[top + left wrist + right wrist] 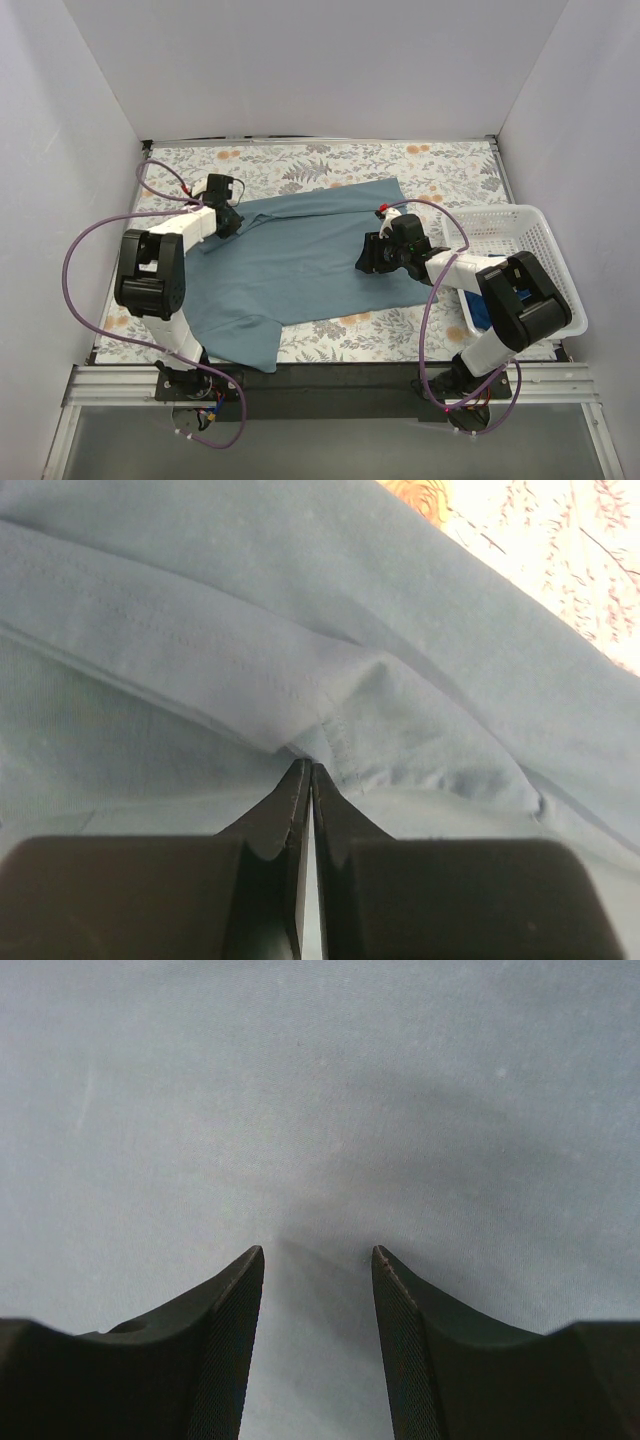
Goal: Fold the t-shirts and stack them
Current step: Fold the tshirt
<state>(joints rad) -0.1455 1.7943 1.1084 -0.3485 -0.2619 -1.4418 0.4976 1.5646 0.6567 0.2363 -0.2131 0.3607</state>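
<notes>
Nearest you, the slate-blue t-shirt lies spread on the table, one corner reaching the front edge. It's light, limp cloth that will sag and slip, so pinch seams or hems. Your right hand hangs apart over its middle. Farther back, your left hand is clamped on a hem fold.
</notes>
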